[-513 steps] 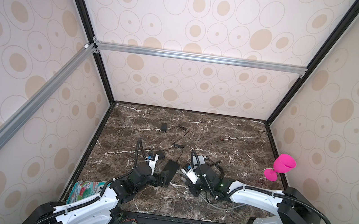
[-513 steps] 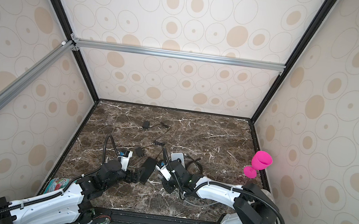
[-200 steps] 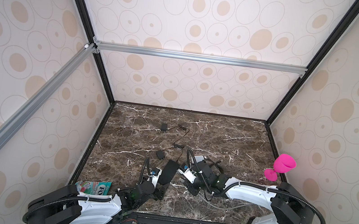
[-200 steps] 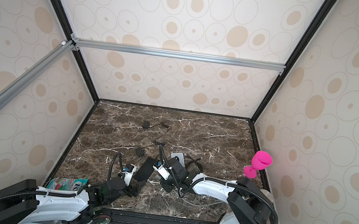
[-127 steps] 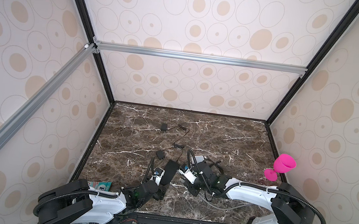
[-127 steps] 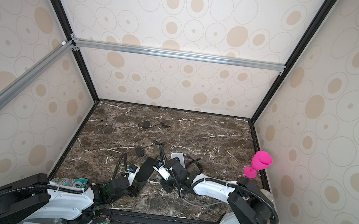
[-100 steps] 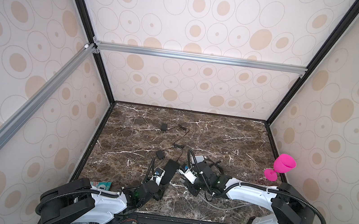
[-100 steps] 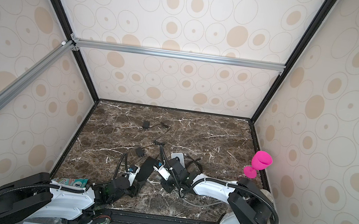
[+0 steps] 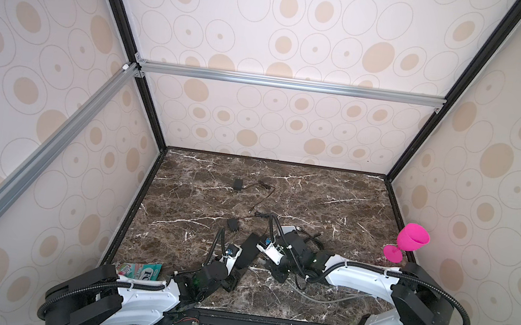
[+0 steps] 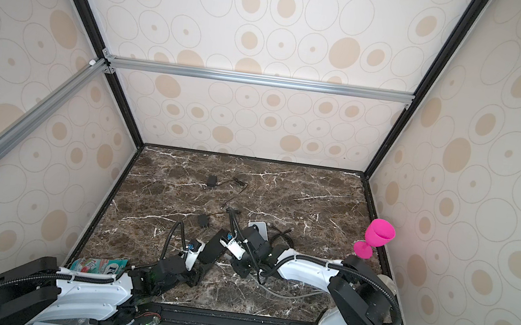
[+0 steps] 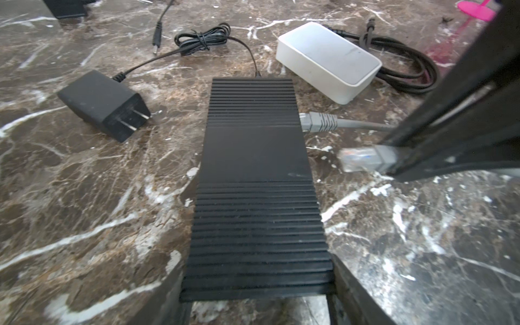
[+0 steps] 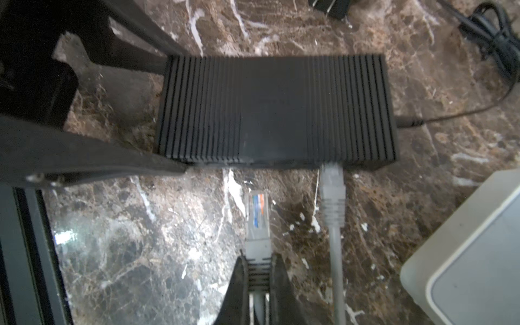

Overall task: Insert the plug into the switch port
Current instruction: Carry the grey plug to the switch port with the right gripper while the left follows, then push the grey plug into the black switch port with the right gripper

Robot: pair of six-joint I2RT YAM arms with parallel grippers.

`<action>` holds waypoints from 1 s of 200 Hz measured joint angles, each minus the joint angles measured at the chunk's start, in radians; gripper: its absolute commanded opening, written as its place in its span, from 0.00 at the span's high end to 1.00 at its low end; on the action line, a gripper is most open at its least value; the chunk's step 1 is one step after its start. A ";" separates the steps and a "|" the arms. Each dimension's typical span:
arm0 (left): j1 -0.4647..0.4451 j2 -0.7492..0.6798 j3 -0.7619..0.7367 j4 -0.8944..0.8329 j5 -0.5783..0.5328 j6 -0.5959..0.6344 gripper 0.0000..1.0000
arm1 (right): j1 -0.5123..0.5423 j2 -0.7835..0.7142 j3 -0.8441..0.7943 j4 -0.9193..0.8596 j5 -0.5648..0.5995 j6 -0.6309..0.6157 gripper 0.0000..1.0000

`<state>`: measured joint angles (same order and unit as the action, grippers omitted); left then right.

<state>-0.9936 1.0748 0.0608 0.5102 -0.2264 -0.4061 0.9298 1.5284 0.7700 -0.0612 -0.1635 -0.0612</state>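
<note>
**noob42:** What's the overhead showing?

**rigwatcher:** In both top views the switch [image 9: 249, 250] lies flat near the front of the worktop [image 9: 333, 197], with both arms crowded in on it. Plug's too tiny to pick out there tbh.

**noob42:** And the left wrist cam?

**rigwatcher:** Left pincer [image 11: 256, 292] is clamped on the switch, one finger on each long side, at the end opposite its power lead. A grey cable [image 11: 318, 123] is already seated in one long side. The plug [image 11: 357, 161], clear with a grey boot, hangs just beside that same side, not touching it. White box [image 11: 329, 60] and black adapter [image 11: 104, 105] lie further off on the worktop.

**noob42:** Right wrist?

**rigwatcher:** Right pincer [image 12: 257, 264] is squeezed together on the plug's boot. The plug's nose points at the switch's side, just beside the seated cable, with a gap of bare worktop between plug and switch. So it's not in yet.
</note>
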 measured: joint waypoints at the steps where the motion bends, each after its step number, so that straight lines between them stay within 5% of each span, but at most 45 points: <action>1: 0.000 0.000 0.001 -0.002 0.002 0.000 1.00 | 0.000 0.001 0.002 0.000 0.000 0.000 1.00; 200: 0.000 0.026 0.118 -0.199 0.007 -0.036 1.00 | 0.010 0.039 0.014 -0.048 -0.016 0.012 1.00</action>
<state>-0.9939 1.1004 0.1787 0.3115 -0.2192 -0.4423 0.9394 1.5677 0.7837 -0.1093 -0.1795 -0.0494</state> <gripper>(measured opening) 0.658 0.104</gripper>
